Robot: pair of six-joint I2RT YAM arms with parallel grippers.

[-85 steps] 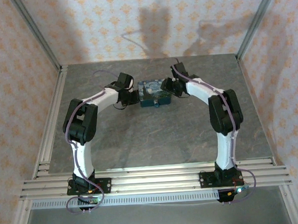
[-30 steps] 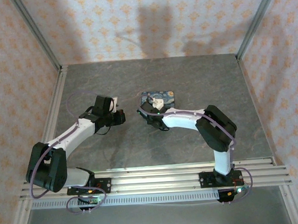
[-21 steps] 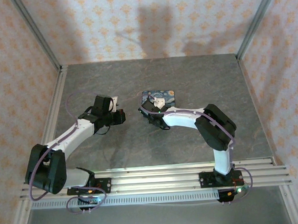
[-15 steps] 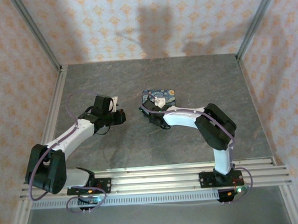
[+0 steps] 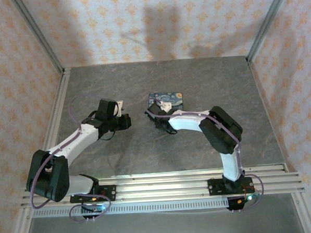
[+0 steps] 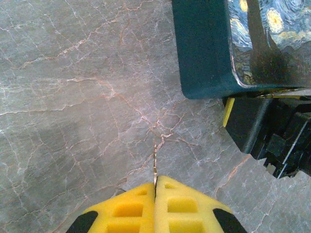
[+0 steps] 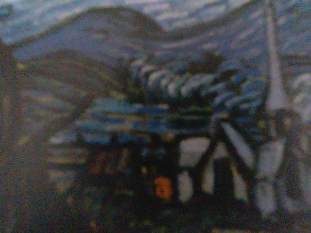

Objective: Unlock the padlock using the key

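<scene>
Gripping the key [image 6: 155, 164], the left pincer [image 6: 155, 183] has its yellow pads [image 6: 127, 209] pressed flat together, and the thin pale blade sticks out from the seam between them, above the bare grey marbled worktop [image 6: 73, 97]. From above, this pincer [image 5: 125, 121] sits left of centre and points right, a clear gap of worktop separating it from the tin [image 5: 167, 100].

The tin is a blue rectangular box with a swirl painting on its lid, lying around the middle of the worktop. In the left wrist view its dark teal side wall [image 6: 201, 53] and a strip of the painted lid fill the upper right corner.

The right pincer [image 5: 157, 117] reaches in from the right and hangs at the tin's near left corner, close over its edge. Black parts of it, with a yellow strip, lie just near of the tin in the left wrist view. Its own camera looks at the painted lid [image 7: 155, 97] from so close that the pattern is blurred. I cannot tell how wide this pincer stands or whether it has hold of anything.
</scene>
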